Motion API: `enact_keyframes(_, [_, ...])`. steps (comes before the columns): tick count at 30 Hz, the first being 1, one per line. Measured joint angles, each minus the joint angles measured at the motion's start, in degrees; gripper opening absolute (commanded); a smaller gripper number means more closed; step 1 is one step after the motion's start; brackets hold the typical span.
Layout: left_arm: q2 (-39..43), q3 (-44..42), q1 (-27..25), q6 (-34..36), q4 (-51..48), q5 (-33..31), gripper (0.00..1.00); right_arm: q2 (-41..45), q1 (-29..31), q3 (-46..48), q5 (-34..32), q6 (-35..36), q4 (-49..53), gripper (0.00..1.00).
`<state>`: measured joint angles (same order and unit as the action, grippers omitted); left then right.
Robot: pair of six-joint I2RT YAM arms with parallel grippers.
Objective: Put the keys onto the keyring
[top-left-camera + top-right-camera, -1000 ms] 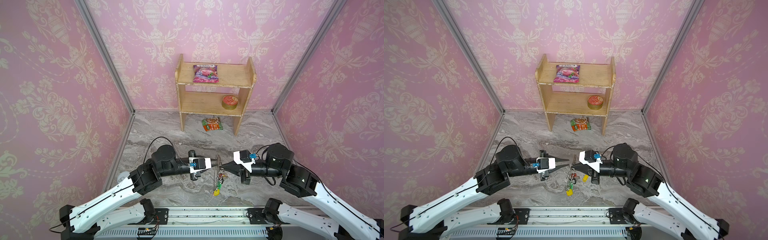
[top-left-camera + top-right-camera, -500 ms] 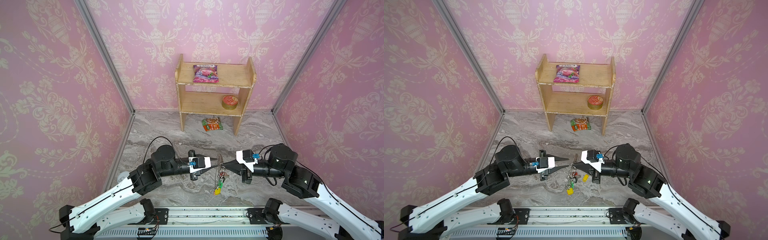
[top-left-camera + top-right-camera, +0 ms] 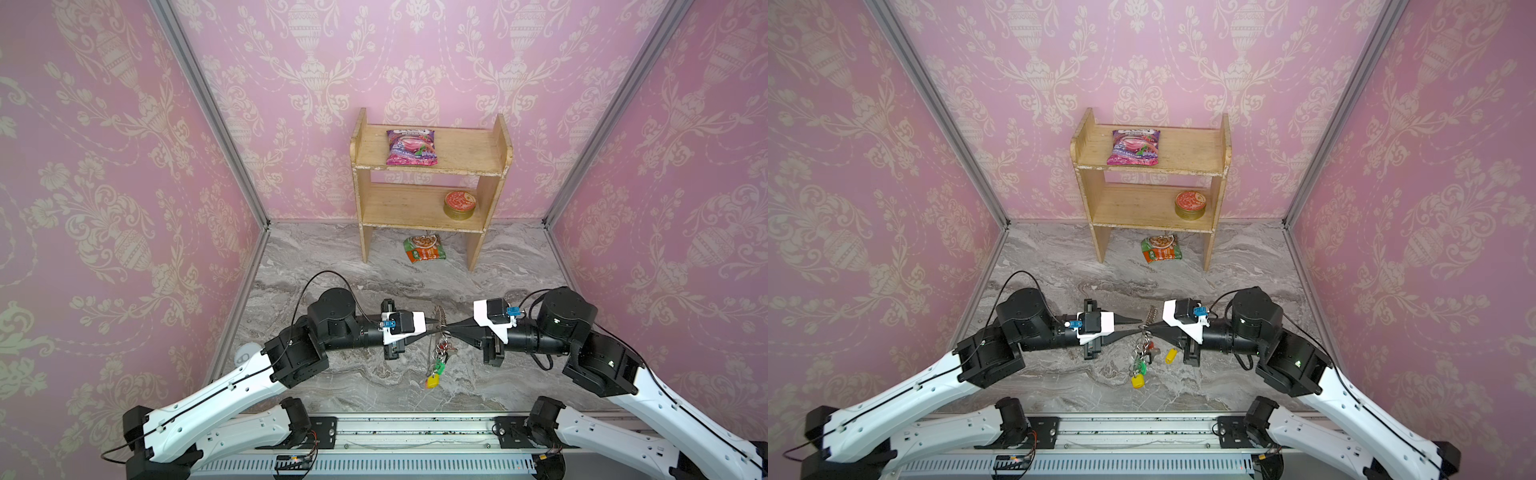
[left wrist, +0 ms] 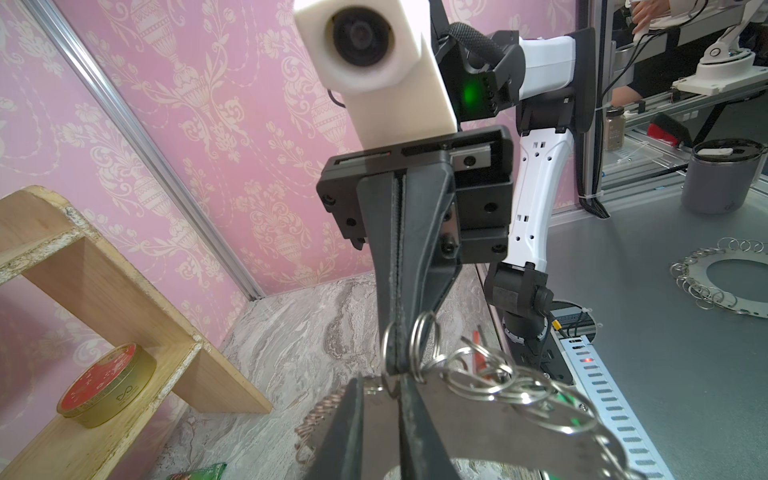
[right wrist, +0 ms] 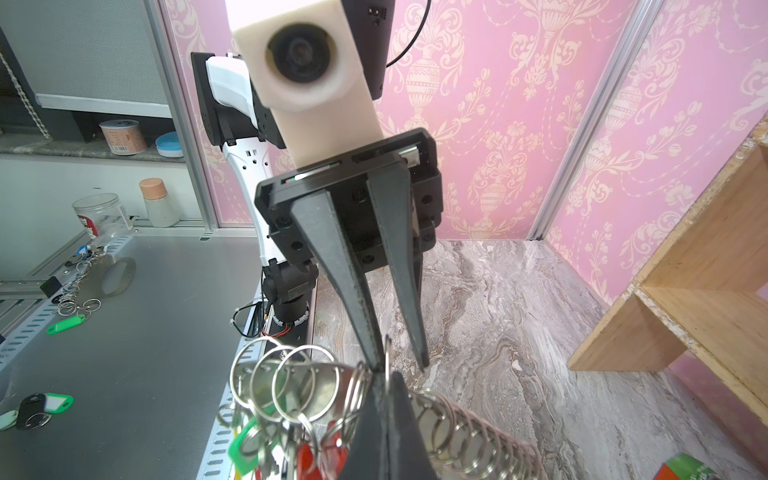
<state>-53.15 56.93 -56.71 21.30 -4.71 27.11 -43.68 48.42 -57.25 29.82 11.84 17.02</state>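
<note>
Counting one keyring (image 3: 1151,312), four tagged keys (image 3: 1137,380): two yellow, one green, one red | reaching level, tips meeting | right gripper (image 3: 1148,329) jaws clamping keyring | left gripper (image 3: 1139,325) jaws standing slightly apart

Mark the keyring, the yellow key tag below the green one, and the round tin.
keyring (image 3: 439,318): in a top view, on its row of metal loops.
yellow key tag (image 3: 432,381): in a top view, on the tag's middle.
round tin (image 3: 459,201): in a top view, on its red lid.

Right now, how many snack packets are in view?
2. A pink packet lies on the top board of the shelf; an orange-green packet lies on the table under it. No others show.
</note>
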Motion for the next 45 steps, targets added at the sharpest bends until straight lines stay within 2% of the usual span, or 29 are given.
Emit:
enact_keyframes(12, [0.31,0.0,0.0,-0.9,1.7,0.72,0.1,-0.5,0.0,0.0,0.35,0.0,-0.07,0.0])
enact_keyframes(18, [0.24,0.0,-0.02,-0.94,1.7,0.94,0.11,-0.48,0.0,0.0,0.37,0.0,-0.2,0.0])
enact_keyframes(27, [0.15,0.0,-0.11,-1.77,1.68,1.14,0.0,-0.48,-0.02,0.0,0.13,0.17,-0.26,0.0])
enact_keyframes(35, [0.15,0.02,-0.11,-1.95,1.68,1.14,0.0,-0.46,-0.02,0.0,-0.09,0.2,-0.24,0.0])
enact_keyframes(37, [0.15,0.02,-0.11,-1.9,1.66,1.09,0.0,-0.46,-0.02,0.0,-0.24,0.22,-0.17,0.08])
enact_keyframes(39, [0.22,0.0,-0.11,-1.22,1.49,0.94,0.0,-0.44,0.0,0.0,-0.44,0.52,0.09,0.24])
enact_keyframes(42, [0.83,-0.2,-0.11,0.55,0.81,0.44,0.0,0.0,0.0,-0.37,-1.16,0.61,1.44,0.34])
enact_keyframes(45, [2.75,-1.22,-0.11,2.69,0.9,-0.07,0.0,1.14,0.0,-0.55,-1.95,0.66,3.37,0.38])
